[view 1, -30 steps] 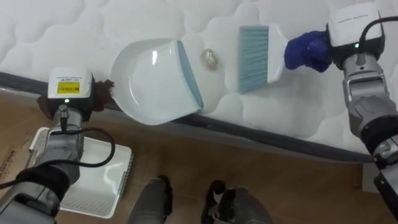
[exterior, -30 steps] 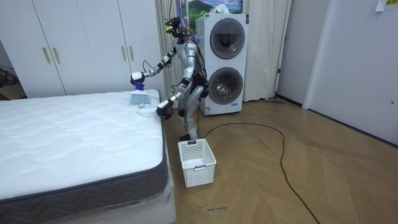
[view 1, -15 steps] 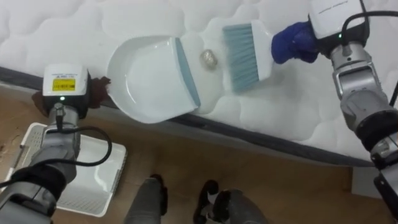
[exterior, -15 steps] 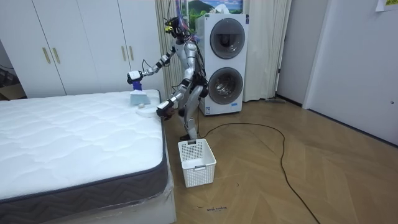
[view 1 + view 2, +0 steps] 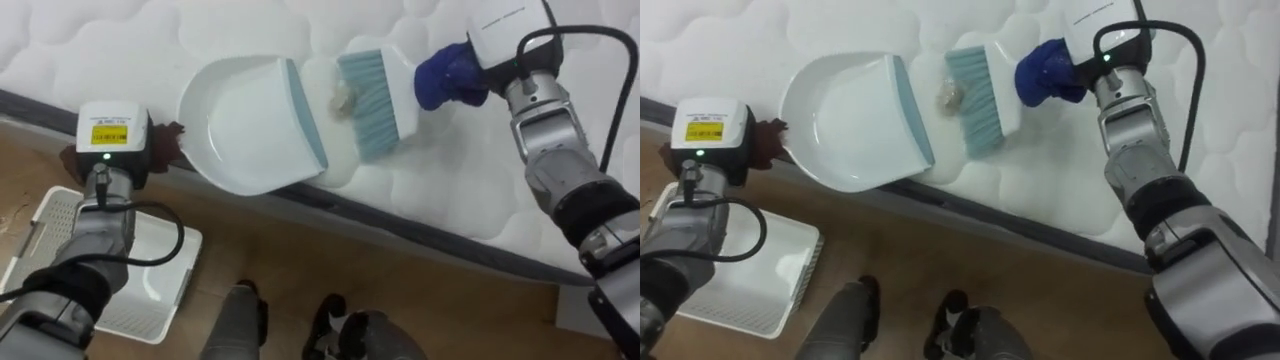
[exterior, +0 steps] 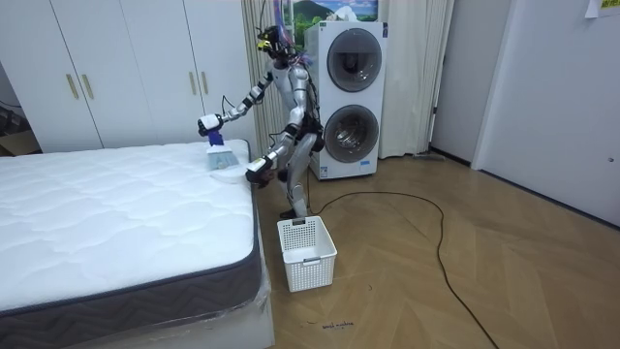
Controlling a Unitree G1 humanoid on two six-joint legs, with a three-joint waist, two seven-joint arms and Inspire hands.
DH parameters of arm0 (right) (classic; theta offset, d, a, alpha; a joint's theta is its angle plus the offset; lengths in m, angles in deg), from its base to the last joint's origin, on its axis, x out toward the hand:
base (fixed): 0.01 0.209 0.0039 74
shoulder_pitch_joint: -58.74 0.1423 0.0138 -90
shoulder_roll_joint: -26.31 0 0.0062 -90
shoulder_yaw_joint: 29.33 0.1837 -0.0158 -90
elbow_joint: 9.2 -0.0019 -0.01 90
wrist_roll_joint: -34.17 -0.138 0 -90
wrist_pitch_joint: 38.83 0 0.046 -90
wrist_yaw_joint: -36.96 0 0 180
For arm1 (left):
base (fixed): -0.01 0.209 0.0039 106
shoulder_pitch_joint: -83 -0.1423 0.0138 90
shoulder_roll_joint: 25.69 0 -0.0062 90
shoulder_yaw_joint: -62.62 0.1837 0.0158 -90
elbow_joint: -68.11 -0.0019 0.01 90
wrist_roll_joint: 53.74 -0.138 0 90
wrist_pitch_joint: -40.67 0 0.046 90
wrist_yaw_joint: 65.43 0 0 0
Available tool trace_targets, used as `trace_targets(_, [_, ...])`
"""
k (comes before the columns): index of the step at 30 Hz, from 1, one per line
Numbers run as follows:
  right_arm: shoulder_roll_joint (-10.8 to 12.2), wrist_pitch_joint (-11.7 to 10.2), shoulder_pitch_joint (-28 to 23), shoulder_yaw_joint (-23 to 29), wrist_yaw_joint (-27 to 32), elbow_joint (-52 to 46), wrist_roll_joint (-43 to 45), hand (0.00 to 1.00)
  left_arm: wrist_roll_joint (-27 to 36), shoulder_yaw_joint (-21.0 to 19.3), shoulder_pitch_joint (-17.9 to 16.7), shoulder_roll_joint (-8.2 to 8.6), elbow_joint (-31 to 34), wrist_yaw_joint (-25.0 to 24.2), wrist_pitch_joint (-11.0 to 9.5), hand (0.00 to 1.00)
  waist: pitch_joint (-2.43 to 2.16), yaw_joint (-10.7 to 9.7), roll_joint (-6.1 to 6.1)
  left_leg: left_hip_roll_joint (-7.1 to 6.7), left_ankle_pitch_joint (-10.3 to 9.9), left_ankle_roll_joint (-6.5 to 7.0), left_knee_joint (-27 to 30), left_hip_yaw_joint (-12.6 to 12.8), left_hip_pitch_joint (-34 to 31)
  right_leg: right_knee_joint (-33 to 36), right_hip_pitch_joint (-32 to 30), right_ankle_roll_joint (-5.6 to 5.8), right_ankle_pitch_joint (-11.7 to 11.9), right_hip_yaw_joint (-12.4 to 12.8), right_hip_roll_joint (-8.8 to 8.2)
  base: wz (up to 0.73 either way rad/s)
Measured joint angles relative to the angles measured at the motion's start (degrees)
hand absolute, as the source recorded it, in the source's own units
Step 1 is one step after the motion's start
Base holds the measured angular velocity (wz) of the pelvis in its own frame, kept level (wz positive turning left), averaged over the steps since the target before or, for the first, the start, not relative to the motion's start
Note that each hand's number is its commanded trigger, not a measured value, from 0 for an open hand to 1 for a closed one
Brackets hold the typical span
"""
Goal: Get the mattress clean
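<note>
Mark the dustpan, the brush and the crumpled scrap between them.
dustpan (image 5: 245, 125), left eye view, on the white floor of its pan.
brush (image 5: 370, 100), left eye view, on its pale blue bristles.
crumpled scrap (image 5: 341, 98), left eye view, on its visible top beside the bristles.

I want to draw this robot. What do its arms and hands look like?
Both arms are silver-grey metal with black cables and a white box at each wrist showing a green light. The left box has a yellow label. The left hand looks dark red, the right hand blue.
</note>
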Motion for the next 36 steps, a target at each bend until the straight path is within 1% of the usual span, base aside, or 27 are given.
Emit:
trace_targets(1, [0.0,0.1,0.0,0.0,-0.3,0.0,0.0,1.0,0.0,-0.1,0.0,0.24,0.1,-0.2,0.1,1.0,0.04,0.1,0.25,-0.08,0.0,0.0,0.0,-0.1,0.0,0.0,0.0,0.04,0.0,-0.1,-0.09,0.11])
trace_targets(2, [0.0,0.3,-0.1,0.1,-0.8,0.0,0.0,1.0,0.1,-0.2,0.0,0.66,0.4,-0.6,0.3,1.0,0.02,0.2,0.77,-0.2,0.0,0.01,0.0,-0.2,-0.1,0.0,0.0,0.08,-0.1,-0.2,-0.18,0.08])
trace_targets(3, [0.0,0.3,-0.2,0.1,-1.1,0.0,0.0,1.0,0.3,-0.2,0.0,0.92,0.5,-1.0,0.3,1.0,-0.07,0.2,1.26,-0.39,0.0,0.01,-0.1,-0.4,-0.1,0.1,0.0,0.22,-0.2,-0.2,-0.29,0.07])
trace_targets(6, [0.0,0.3,-0.2,0.7,-1.3,0.0,-0.3,1.0,0.5,-0.1,0.0,1.28,0.5,-1.5,0.3,1.0,-0.14,0.2,2.14,-0.74,0.0,0.02,-0.3,-0.4,-0.1,0.8,-0.3,0.21,-0.3,-0.1,-0.71,0.04])
trace_targets(8, [0.0,0.3,-0.7,1.2,-1.5,0.0,-1.0,1.0,0.6,-0.2,0.0,1.47,0.5,-1.7,0.3,1.0,-0.22,0.2,2.34,-0.85,0.0,0.0,-0.3,-0.4,0.0,1.2,-0.5,0.23,-0.4,0.0,-0.8,0.02])
trace_targets(10, [0.1,0.3,-0.8,1.2,-1.8,0.0,-1.3,1.0,0.6,-0.2,0.0,1.6,0.5,-1.8,0.5,1.0,-0.18,0.2,2.62,-0.84,0.0,-0.04,-0.3,-0.4,0.0,1.2,-0.5,0.22,-0.4,0.0,-0.79,0.0])
trace_targets(12, [0.2,0.3,-1.1,1.2,-2.3,0.0,-2.1,1.0,0.6,-0.2,0.0,2.06,0.5,-2.1,1.0,1.0,-0.3,0.2,3.04,-0.91,0.1,-0.07,-0.3,-0.4,0.1,1.3,-0.5,0.22,-0.4,0.2,-0.8,0.0])
trace_targets(15, [0.3,0.3,-1.4,1.2,-2.9,0.0,-3.1,1.0,0.7,-0.2,0.0,2.35,0.5,-2.3,1.4,1.0,-0.32,0.2,3.34,-0.95,0.3,-0.16,-0.3,-0.4,0.1,1.3,-0.5,0.22,-0.4,0.2,-0.81,0.0])
trace_targets(18, [0.3,0.3,-3.0,1.2,-3.0,-0.1,-3.3,1.0,0.9,-0.1,-0.1,2.92,0.4,-2.5,1.9,1.0,-0.35,0.2,3.42,-1.04,0.3,-0.17,-0.2,-0.4,0.3,1.7,-0.3,0.17,-0.5,0.3,-0.96,0.03])
trace_targets(23, [1.0,-0.2,-5.3,1.1,-3.2,-0.2,-3.2,1.0,1.1,-0.1,-0.2,2.99,0.4,-2.8,2.0,1.0,-0.35,-0.1,3.42,-1.62,0.9,-0.38,-0.9,-0.3,0.6,1.9,-0.4,0.05,-1.2,0.5,-1.45,0.01])
trace_targets(29, [2.9,0.3,-5.8,1.1,-3.2,-0.2,-3.5,1.0,1.2,-0.4,-0.8,3.62,0.4,-3.4,3.1,1.0,-0.35,0.0,3.42,-1.62,1.3,-0.62,-1.7,0.3,1.2,1.9,-0.6,-0.03,-1.2,1.7,-1.28,-0.02])
trace_targets(32, [4.5,1.2,-6.1,1.0,-3.2,-0.3,-3.3,1.0,2.3,-0.5,-1.2,3.72,0.1,-3.4,3.3,1.0,-0.35,-0.1,3.41,-1.4,1.3,-0.66,-2.0,0.7,1.8,2.0,-0.6,-0.04,-1.2,3.5,-0.31,-0.06])
trace_targets(35, [4.8,1.2,-7.8,1.1,-3.1,-3.1,-3.2,1.0,3.3,-0.5,-1.5,3.78,-0.2,-3.4,3.3,1.0,-0.35,-0.2,3.42,-1.14,1.3,-0.68,-2.2,1.2,2.1,1.9,-0.6,-0.05,-1.2,3.6,-0.29,-0.05])
trace_targets(36, [5.5,1.3,-8.7,1.2,-3.1,-4.8,-3.3,1.0,3.4,-0.6,-1.7,3.84,-0.3,-3.4,3.3,1.0,-0.35,-0.2,3.42,-1.02,1.3,-0.7,-2.3,1.3,2.1,2.0,-0.7,-0.14,-1.2,3.6,-0.27,-0.06])
